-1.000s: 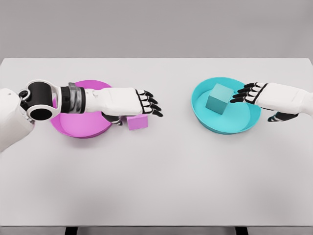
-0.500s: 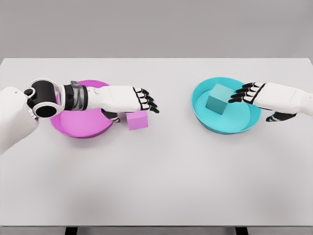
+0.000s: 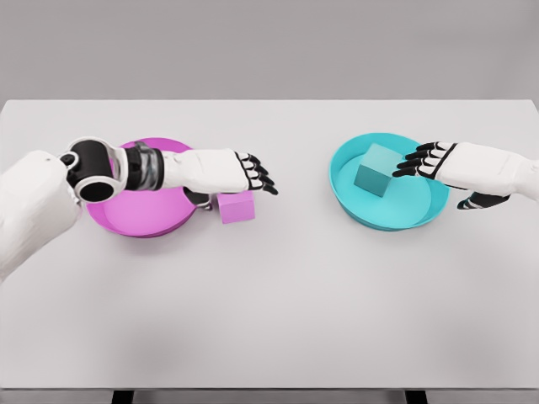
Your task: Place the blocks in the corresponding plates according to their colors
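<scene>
A pink block (image 3: 237, 208) lies on the table just right of the pink plate (image 3: 126, 225), touching or nearly touching its rim. My left hand (image 3: 251, 175) hovers over the block with its fingers stretched out flat and the thumb down beside the block's left side; it holds nothing. A teal block (image 3: 376, 171) rests inside the teal plate (image 3: 396, 220), toward its back left. My right hand (image 3: 425, 160) is spread open over the plate's right half, fingertips close to the teal block but apart from it.
The white table (image 3: 278, 303) spans the whole view, with its front edge near the bottom of the picture. My left forearm crosses above the pink plate.
My left elbow and forearm have swung right and up, and the hand has lifted slightly above the pink block. The blocks and my right hand are about where they were.
</scene>
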{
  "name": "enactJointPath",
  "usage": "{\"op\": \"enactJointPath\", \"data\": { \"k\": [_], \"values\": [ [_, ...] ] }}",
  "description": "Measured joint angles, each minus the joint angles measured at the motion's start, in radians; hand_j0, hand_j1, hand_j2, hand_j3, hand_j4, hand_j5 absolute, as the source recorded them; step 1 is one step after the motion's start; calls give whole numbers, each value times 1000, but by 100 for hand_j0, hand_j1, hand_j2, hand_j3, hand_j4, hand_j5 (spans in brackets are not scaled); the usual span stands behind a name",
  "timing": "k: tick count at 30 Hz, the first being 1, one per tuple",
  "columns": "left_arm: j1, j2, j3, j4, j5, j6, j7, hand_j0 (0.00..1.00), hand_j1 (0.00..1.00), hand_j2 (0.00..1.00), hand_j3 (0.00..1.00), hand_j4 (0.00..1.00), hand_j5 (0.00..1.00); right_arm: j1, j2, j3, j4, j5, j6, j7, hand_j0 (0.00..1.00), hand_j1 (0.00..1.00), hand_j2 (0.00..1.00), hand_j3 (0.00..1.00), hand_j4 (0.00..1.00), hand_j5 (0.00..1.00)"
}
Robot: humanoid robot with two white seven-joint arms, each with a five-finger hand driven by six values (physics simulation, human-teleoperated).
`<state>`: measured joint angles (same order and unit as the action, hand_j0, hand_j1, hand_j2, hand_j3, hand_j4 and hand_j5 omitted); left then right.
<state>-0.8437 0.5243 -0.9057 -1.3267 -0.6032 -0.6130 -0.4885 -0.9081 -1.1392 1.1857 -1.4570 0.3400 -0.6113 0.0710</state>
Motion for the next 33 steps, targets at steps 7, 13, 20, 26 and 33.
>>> {"op": "enactJointPath", "data": {
  "k": [7, 13, 20, 26, 33],
  "values": [
    [0, -24, 0, 30, -22, 0, 0, 99, 99, 99, 99, 99, 99, 2, 0, 0, -1, 0, 0, 0, 100, 100, 100, 100, 100, 100],
    [0, -29, 0, 37, -30, 0, 0, 94, 94, 94, 94, 94, 94, 2, -1, 0, -2, 0, 0, 0, 100, 100, 100, 100, 100, 100],
    [0, -28, 0, 43, -30, 0, -3, 73, 73, 73, 73, 73, 73, 2, -1, 0, -2, 0, 0, 0, 100, 100, 100, 100, 100, 100],
    [0, -27, 1, 50, -27, 1, -5, 60, 60, 60, 60, 60, 60, 2, -3, 0, -2, -1, 0, 0, 100, 100, 100, 100, 100, 100],
    [-12, -23, 0, 49, -23, 1, -3, 54, 54, 54, 54, 54, 54, 0, -3, 0, -3, -1, 0, 0, 100, 100, 100, 100, 100, 100]
  ]
}}
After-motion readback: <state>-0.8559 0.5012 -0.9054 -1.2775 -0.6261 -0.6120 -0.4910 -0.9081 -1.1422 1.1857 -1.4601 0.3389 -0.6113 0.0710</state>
